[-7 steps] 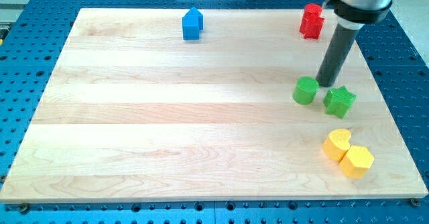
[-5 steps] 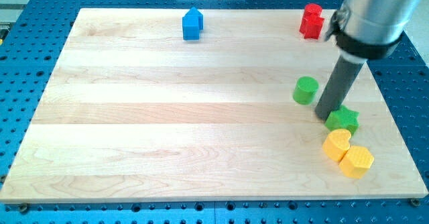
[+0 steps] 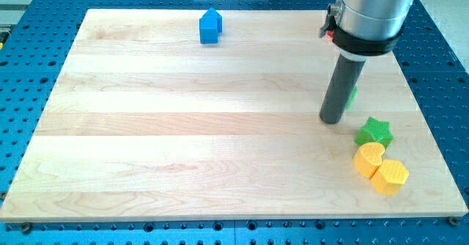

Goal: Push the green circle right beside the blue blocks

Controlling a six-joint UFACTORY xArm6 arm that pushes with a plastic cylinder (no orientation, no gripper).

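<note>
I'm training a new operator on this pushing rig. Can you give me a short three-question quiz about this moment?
1. True or false: the green star touches a yellow block.
2. Which block does the rod mostly hide?
A. blue block
B. green circle
C. green star
3. Fill in: my tip rests on the board to the view's ___ of the green star.

Key
1. True; the star sits against the upper of the two yellow blocks.
2. B; only a green sliver shows at the rod's right edge.
3. left
</note>
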